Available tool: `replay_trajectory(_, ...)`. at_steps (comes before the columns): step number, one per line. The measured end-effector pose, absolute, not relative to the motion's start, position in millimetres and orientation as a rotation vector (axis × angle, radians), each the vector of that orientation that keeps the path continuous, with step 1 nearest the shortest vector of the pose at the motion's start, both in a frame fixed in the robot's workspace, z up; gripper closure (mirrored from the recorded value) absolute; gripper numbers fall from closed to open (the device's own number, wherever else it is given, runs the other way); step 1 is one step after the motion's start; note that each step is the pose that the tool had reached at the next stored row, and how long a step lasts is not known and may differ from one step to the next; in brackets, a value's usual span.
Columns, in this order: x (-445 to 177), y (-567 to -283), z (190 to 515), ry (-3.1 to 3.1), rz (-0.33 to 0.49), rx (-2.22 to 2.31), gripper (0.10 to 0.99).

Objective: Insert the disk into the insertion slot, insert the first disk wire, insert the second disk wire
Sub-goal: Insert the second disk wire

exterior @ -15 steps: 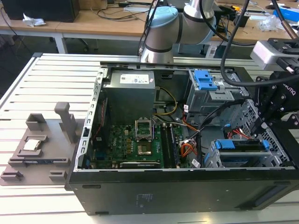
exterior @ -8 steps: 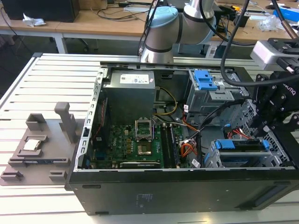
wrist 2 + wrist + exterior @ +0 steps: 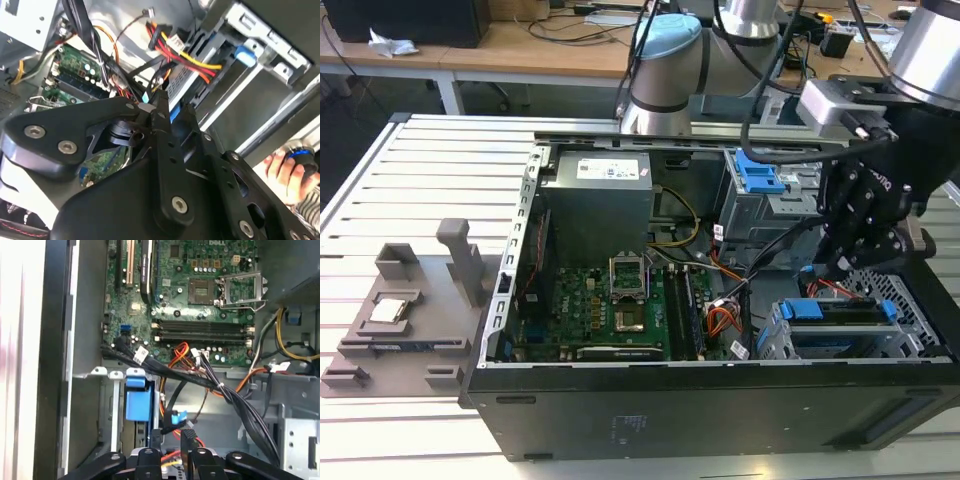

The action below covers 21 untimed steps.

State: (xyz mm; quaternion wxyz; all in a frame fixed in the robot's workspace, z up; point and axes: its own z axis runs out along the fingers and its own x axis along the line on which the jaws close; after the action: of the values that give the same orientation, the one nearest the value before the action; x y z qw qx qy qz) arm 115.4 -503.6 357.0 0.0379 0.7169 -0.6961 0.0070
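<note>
My fingers (image 3: 200, 459) hover part open above the wires just beside the insertion slot (image 3: 772, 340). The disk (image 3: 807, 309) sits inside that slot. Black cables (image 3: 222, 389) and orange wires (image 3: 178, 353) crowd near it.

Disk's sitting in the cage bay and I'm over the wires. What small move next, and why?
Probably a slow, short creep down toward the wire end of the disk, then pause. In the exterior view the disk lies in the silver drive cage and the gripper hangs just above it, beside red wires; a blue-tipped cable lies close to it in the first wrist view.
</note>
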Motion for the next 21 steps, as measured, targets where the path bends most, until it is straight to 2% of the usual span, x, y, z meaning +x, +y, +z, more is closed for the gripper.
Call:
replay_trajectory(7,97.8,-487.7,350.7,-2.120,0.056,2.183,0.784)
replay_trajectory(18,95.2,-476.7,341.8,-2.044,0.200,2.108,0.784)
replay_trajectory(21,100.1,-476.5,341.6,-2.035,0.214,2.101,0.784)
